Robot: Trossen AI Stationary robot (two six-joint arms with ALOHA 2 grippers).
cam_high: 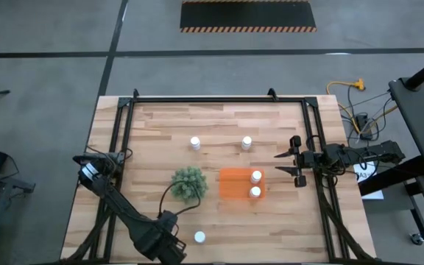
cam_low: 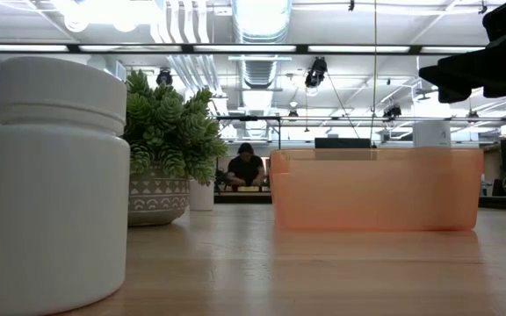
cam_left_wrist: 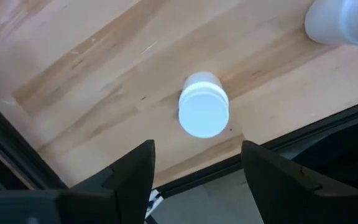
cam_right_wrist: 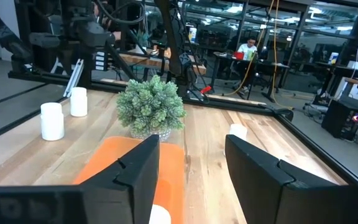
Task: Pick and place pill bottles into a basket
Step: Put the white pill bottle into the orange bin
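With its jaws apart to straddle the small white plastic pill bottle [cam_left_wrist: 204, 112] at the table's six o'clock edge, the left gripper [cam_left_wrist: 197, 165] hovers above, while the right gripper [cam_high: 298, 165], jaws also apart, waits at three o'clock of the orange basket [cam_high: 235, 183].

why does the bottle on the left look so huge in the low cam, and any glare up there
Low view: the near pill bottle stands right at the lens, so perspective swells it beside the orange basket and potted plant; the ceiling lights blow out to white. High view: that bottle matches the others in size, under even light with faint shadows.
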